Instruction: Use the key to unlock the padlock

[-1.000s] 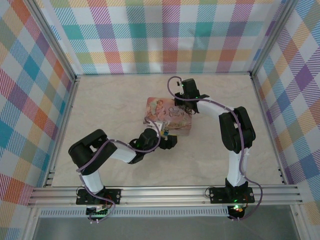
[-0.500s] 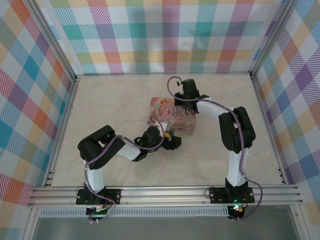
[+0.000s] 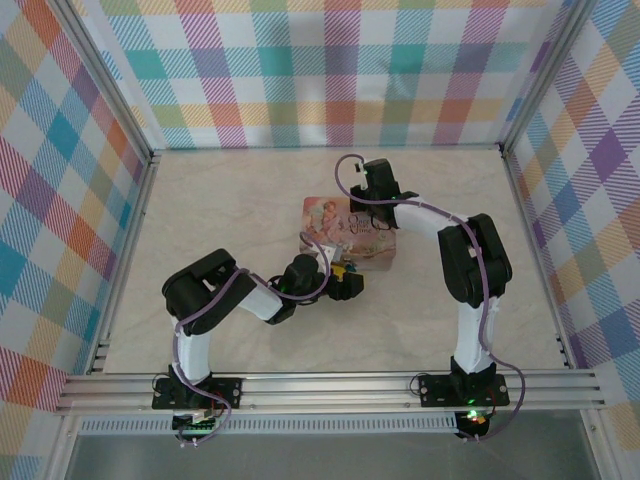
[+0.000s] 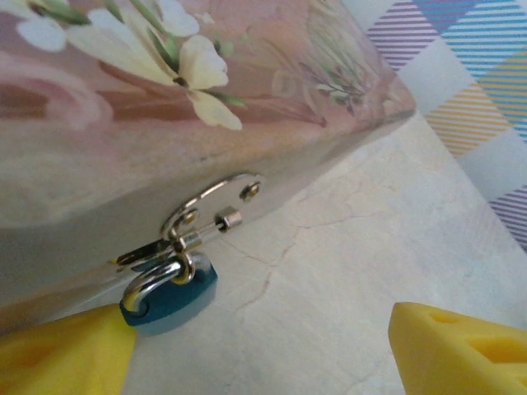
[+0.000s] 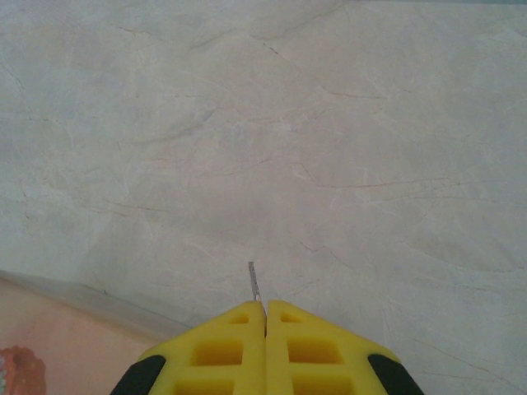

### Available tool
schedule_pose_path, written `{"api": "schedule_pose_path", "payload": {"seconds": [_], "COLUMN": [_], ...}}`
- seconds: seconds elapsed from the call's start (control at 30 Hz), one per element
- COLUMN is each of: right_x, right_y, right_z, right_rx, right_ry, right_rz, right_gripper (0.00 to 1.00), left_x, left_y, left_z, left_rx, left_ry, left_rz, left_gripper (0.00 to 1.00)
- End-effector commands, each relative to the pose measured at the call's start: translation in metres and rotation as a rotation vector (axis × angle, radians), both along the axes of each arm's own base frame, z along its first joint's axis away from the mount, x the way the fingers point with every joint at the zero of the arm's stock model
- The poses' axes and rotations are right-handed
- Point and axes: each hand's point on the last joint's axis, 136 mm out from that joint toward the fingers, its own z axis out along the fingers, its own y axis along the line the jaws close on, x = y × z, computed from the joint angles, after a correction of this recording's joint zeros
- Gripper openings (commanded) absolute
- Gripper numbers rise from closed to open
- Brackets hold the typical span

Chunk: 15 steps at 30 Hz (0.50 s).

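The small teal-blue padlock [image 4: 169, 295] hangs by its silver shackle from the hasp [image 4: 206, 218] on the front of the pink illustrated tin [image 4: 165, 107], resting on the table. My left gripper [image 4: 263, 354] is open, its yellow fingers [image 4: 58, 354] either side, the left one right beside the padlock. In the top view the left gripper [image 3: 345, 282] sits at the tin's [image 3: 350, 230] near edge. My right gripper [image 5: 265, 306] is shut on the thin silvery key [image 5: 254, 282], whose blade sticks out past the tips. It hovers at about the middle of the tin's far edge.
The marble-look table [image 3: 450, 300] is boxed in by plaid walls [image 3: 330, 70] on three sides, with a metal rail [image 3: 330, 385] along the near edge. Open floor lies left and right of the tin.
The left arm has swung right and its gripper has closed in on the tin's front. The tin has shifted slightly right and squared up. The right arm has barely moved.
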Motion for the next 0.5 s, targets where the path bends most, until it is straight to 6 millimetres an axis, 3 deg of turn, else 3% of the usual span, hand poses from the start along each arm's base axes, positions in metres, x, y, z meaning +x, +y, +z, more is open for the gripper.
{"api": "schedule_pose_path", "payload": {"seconds": [0.0, 0.27, 0.47], "right_x": [-0.039, -0.039, -0.04], "right_y": [0.016, 0.017, 0.018], "right_z": [-0.023, -0.02, -0.019], "right_rx": [0.006, 0.016, 0.021], "right_ry": [0.142, 0.139, 0.14], "right_rz": [0.08, 0.08, 0.08], "right_gripper": [0.0, 0.0, 0.0], "left_x": [0.003, 0.009, 0.015], "left_y": [-0.007, -0.004, -0.013], "left_z": [0.036, 0.028, 0.021], "left_rx": [-0.121, -0.099, -0.094], "left_ry": [-0.102, -0.083, -0.07], "left_rz": [-0.045, -0.01, 0.02], "left_gripper": [0.79, 0.84, 0.87]}}
